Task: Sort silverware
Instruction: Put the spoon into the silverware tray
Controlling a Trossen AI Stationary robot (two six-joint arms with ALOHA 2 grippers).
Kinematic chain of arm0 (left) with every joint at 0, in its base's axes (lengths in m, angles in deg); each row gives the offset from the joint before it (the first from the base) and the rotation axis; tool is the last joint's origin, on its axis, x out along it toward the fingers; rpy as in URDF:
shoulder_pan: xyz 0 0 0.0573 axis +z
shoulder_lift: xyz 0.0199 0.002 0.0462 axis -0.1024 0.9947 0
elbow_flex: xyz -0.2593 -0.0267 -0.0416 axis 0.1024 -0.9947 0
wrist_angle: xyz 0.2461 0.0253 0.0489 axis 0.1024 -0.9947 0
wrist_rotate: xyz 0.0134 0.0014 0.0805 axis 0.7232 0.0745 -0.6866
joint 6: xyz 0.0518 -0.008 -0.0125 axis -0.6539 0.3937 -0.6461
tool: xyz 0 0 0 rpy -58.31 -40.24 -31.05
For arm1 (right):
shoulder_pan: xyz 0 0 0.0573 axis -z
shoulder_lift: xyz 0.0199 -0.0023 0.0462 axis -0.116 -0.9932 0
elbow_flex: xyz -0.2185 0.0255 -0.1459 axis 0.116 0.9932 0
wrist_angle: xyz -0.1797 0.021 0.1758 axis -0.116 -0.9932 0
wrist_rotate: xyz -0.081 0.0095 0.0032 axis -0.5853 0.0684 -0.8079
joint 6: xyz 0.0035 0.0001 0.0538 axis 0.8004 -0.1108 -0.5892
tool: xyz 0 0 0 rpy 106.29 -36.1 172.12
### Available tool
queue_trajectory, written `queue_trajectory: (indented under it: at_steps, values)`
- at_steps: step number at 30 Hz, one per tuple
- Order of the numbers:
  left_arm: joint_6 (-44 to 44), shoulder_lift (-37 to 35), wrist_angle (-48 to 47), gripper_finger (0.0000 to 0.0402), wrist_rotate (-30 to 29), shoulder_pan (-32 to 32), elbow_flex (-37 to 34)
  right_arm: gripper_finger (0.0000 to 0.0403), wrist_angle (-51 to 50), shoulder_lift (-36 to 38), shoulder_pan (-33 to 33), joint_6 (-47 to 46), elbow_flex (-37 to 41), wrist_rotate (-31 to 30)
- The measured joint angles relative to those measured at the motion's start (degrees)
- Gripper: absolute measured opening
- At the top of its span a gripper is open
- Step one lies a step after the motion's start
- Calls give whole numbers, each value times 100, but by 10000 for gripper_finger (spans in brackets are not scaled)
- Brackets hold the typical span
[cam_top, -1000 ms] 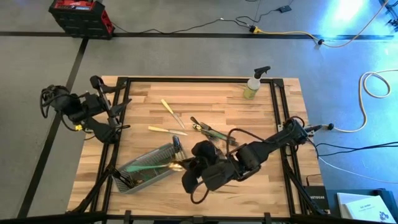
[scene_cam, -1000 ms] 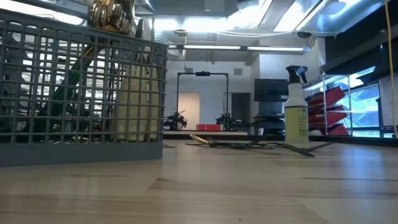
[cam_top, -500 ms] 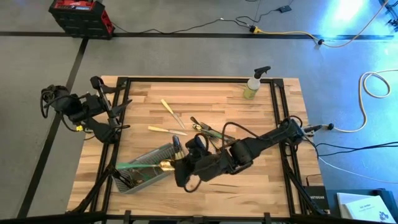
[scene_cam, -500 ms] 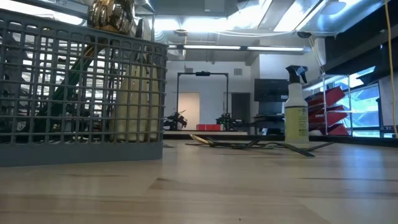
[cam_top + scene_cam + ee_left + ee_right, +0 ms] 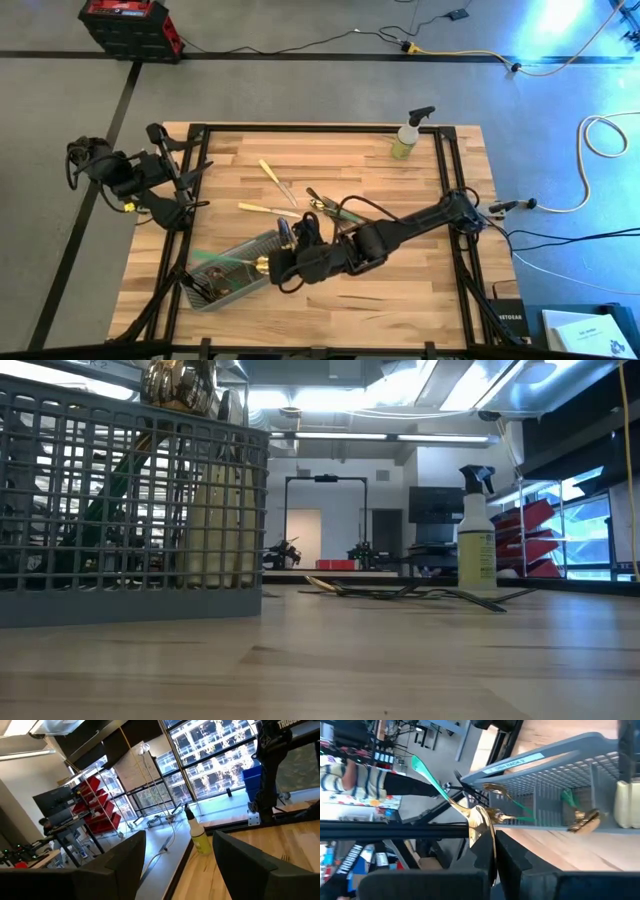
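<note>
My right gripper (image 5: 272,270) (image 5: 495,855) reaches over the near left of the table. It is shut on a green-handled piece of silverware (image 5: 228,263) with a gold head. The piece's handle points out over the grey wire-mesh caddy (image 5: 232,275) (image 5: 120,510), which holds more gold-headed silverware (image 5: 580,817). Loose silverware lies mid-table: two cream-handled pieces (image 5: 275,180) (image 5: 265,209) and a dark and green cluster (image 5: 335,208). My left gripper (image 5: 180,195) (image 5: 180,850) waits open at the table's left edge with nothing between its fingers. My right gripper pinches the piece by its gold head (image 5: 481,827) between the two fingers (image 5: 517,862). It comes slanting down from the table's right. The green handle (image 5: 427,770) sticks out past the fingertips, lifted clear above the caddy.
A yellow-green spray bottle (image 5: 408,135) (image 5: 477,540) stands at the far right of the table. A black metal frame (image 5: 200,130) runs along the table's edges. Bare wood (image 5: 400,300) lies at the near right.
My right gripper has gone toward the table's left edge and down, rolling about its own axis as it went. It carries the green-handled piece with it. The piece's gold head now sits closer over the caddy.
</note>
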Motion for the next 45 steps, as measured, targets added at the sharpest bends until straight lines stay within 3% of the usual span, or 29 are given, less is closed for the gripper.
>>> queue_trajectory:
  at_steps: [3, 8, 13, 19, 23, 27, 38, 42, 45]
  values:
    - [-66, 0, -22, 215, -1, 0, 2, 0, -210, 0, -8, 38, -2, -15]
    - [-1605, -10, -262, 215, -15, 0, 2, 0, -354, -4, -9, 32, 0, -50]
    - [-1995, -9, -592, 215, -12, 0, -1, 0, -447, -4, -3, 47, 0, -92]
    - [-679, 25, -829, 215, 227, 0, -1, 0, -599, -4, -8, -119, 0, -90]
    - [36, 54, -850, 215, 1213, 0, 2, 0, -573, -4, -7, -130, 0, -93]
    - [-351, 208, -986, 215, 2183, -9, -1, 0, -625, -4, -18, -130, 0, -92]
    - [-80, 689, -1267, 215, 2330, -8, 0, 0, -906, -4, -47, -178, -2, -144]
    - [569, 1047, -1661, 215, 3173, -7, 2, 0, -1273, -4, -47, -268, -2, -388]
    - [610, 1271, -1705, 215, 3349, -9, 18, 0, -1652, -4, -44, -541, -2, -544]
